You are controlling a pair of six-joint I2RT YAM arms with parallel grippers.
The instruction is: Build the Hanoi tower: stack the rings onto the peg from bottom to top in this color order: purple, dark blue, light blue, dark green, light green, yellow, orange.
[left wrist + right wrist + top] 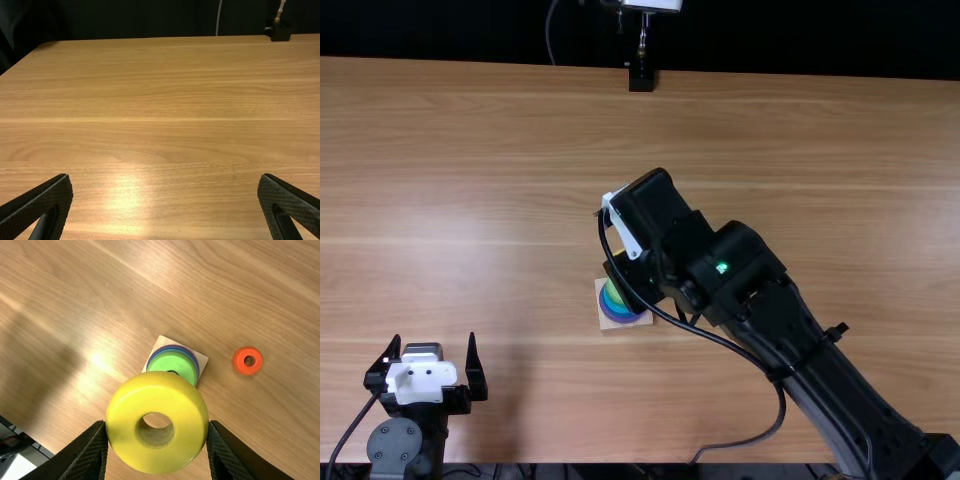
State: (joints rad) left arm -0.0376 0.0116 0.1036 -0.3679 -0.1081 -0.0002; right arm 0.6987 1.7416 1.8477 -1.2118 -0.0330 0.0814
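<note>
My left gripper point(432, 375) stands open at the near left of the table; in its wrist view the left gripper point(165, 200) has its fingers wide apart over bare wood. The right gripper point(620, 262) is over the stack in the top view. In the right wrist view the right gripper point(159, 440) is shut on the yellow ring point(122, 415), held above the table. Behind it, the light green ring point(176, 365) tops a stack with purple and blue edges on a square wooden base point(160, 343). The orange ring point(248, 361) lies apart on the table.
The right arm point(760, 310) reaches diagonally across the near right of the table point(470, 200), with a black cable looping beside it. A black stand point(641, 78) is at the far edge.
</note>
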